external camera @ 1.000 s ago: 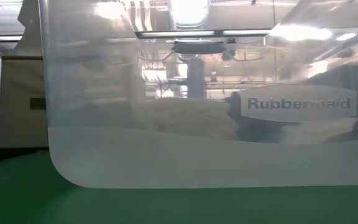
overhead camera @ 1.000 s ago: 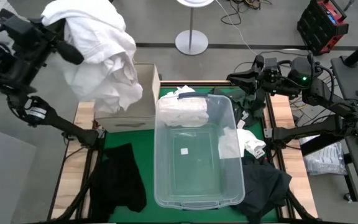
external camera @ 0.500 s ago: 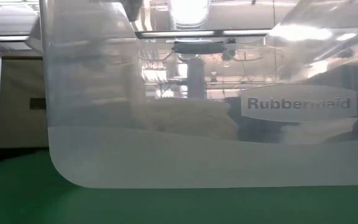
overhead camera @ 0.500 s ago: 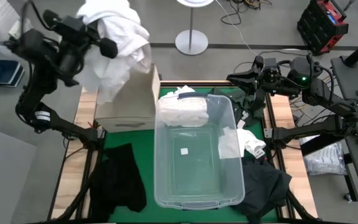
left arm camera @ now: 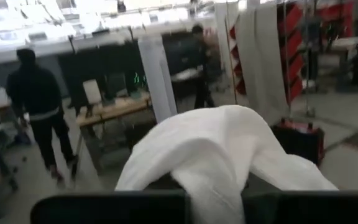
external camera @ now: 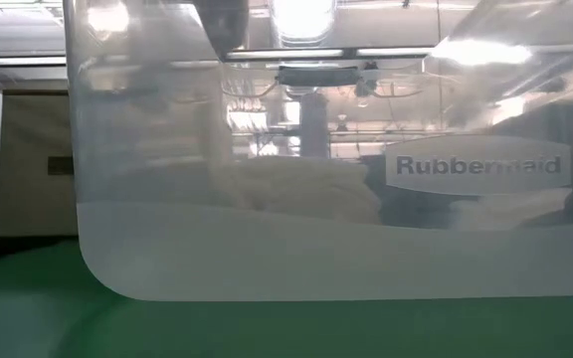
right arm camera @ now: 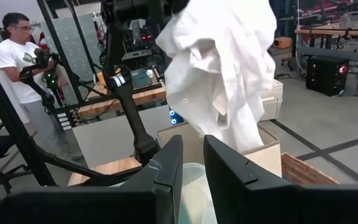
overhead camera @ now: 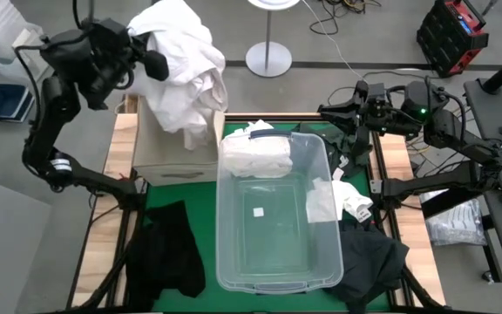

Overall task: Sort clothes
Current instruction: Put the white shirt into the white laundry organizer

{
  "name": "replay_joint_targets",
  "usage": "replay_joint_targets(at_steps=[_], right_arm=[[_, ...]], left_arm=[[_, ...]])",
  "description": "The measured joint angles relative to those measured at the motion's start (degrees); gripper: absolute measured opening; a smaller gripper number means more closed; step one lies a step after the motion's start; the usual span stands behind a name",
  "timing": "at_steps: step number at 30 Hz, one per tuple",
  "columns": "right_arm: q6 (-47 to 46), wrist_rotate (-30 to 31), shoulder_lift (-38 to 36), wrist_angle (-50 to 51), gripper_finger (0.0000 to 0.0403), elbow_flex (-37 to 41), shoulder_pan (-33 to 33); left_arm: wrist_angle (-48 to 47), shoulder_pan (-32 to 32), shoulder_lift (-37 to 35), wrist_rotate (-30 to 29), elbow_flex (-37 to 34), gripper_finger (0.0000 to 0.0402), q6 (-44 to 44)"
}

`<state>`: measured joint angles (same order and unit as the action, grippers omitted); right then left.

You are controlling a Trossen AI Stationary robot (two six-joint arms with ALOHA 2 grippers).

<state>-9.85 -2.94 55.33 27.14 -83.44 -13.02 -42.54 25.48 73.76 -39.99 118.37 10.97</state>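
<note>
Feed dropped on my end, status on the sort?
Left gripper shut on white garment, held above cardboard box. Right gripper idle, far right. Nothing blocking the box.

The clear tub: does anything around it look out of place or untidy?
Yes. A small white cloth lies outside the clear tub, against its right side. A dark garment beside that corner slumps over the table's edge.

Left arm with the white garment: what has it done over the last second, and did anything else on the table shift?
The left gripper, shut on the white garment, swung it from the table's far-left corner toward the middle; it now hangs over the cardboard box, not released. The right gripper stayed at the far right. The clear tub, its white clothes and the dark garments did not move.
</note>
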Motion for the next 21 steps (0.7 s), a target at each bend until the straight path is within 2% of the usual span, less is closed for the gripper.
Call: replay_joint_targets(at_steps=[8,14,21], right_arm=[[0.0,0.0,0.0,0.1,0.0057,0.0,0.0],[0.3,0.0,0.0,0.1,0.0057,0.0,0.0],[0.3,0.0,0.0,0.1,0.0057,0.0,0.0]], left_arm=[[-15.7,4.2,0.1,7.7,2.6,0.0,-7.5],[-22.9,7.1,0.0,12.1,2.7,0.0,-10.5],[-23.7,11.3,0.5,29.1,2.7,0.0,-13.7]])
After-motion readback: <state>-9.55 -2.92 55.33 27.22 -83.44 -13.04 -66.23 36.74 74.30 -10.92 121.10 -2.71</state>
